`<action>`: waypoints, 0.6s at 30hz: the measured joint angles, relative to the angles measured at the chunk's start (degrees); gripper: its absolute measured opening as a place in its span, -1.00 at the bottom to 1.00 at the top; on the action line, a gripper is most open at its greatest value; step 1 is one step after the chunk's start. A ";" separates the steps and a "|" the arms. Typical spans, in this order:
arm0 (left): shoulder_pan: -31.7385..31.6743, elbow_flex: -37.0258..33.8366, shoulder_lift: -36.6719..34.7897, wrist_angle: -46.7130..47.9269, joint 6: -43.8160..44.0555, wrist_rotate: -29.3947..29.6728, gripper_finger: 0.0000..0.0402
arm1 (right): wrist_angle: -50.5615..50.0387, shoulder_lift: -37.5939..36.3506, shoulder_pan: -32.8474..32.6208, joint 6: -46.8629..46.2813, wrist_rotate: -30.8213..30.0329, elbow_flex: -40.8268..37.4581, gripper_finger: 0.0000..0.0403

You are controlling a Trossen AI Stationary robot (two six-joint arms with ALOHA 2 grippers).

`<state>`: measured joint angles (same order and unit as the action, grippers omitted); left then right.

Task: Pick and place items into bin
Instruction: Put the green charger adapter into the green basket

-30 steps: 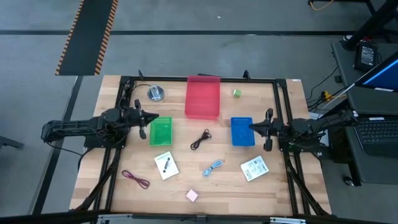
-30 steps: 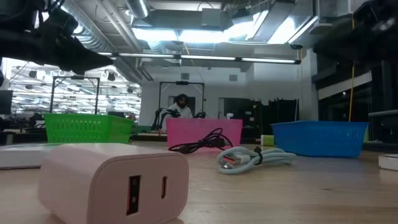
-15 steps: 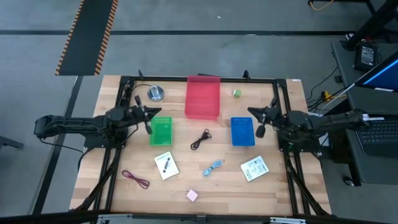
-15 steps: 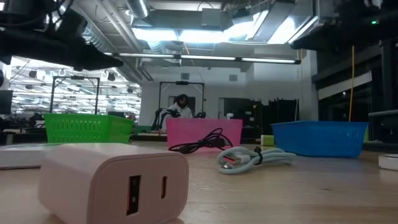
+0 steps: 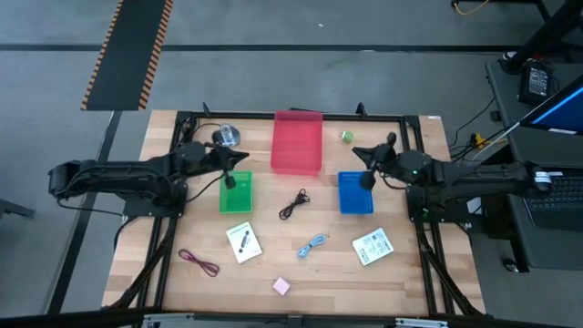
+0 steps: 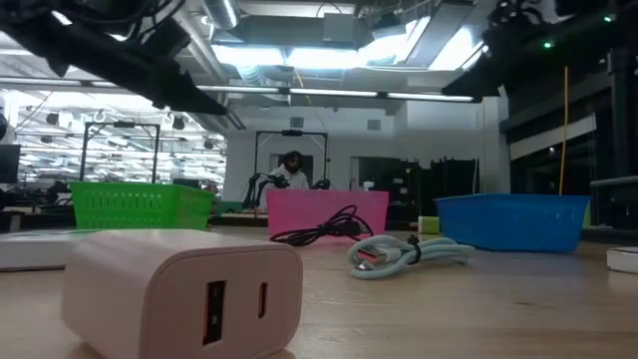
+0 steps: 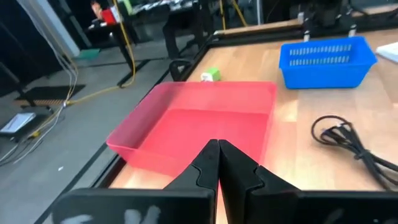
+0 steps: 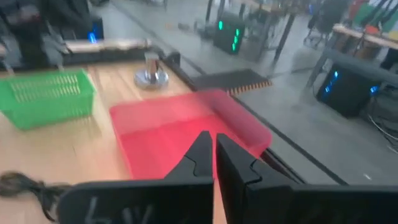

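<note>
Bright, even overhead light — ceiling glare low, right wrist view blurred.

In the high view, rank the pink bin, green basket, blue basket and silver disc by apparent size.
1. pink bin, clearly the largest.
2. green basket and blue basket look alike; a gripper hangs over part of each, so no ranking between them.
3. silver disc, the smallest.

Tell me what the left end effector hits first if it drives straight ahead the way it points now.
Most likely the red bin: the left end effector, shut and holding nothing, aims right at its near wall. How high it rides is unclear, so it could pass over the rim.
</note>
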<state>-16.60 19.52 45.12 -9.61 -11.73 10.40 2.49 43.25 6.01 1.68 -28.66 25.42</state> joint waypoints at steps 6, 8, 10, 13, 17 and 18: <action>-2.11 3.01 1.89 4.13 -1.53 -0.03 -0.98 | -14.64 8.21 2.94 -2.76 0.03 9.49 -0.77; -2.73 3.16 1.92 4.04 -1.54 -0.02 -0.98 | -17.71 10.82 4.13 -2.80 0.14 12.10 -0.67; -3.21 3.16 1.93 3.96 -1.93 -0.01 -0.98 | -20.50 13.46 5.59 -2.92 0.90 14.56 -0.57; -3.72 3.16 1.93 3.91 -2.43 -0.01 -0.98 | -23.23 16.99 8.29 -2.72 4.67 17.59 -0.42; -3.89 3.16 1.93 3.92 -2.44 -0.03 -0.98 | -27.42 21.33 12.93 -2.64 9.26 20.96 -0.26; -3.89 3.16 1.93 3.91 -2.45 -0.03 -0.98 | -28.69 22.24 14.17 -2.58 9.81 21.84 -0.23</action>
<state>-20.49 22.68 47.05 -5.69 -14.17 10.38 -26.21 65.49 20.18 -0.90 -18.85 47.26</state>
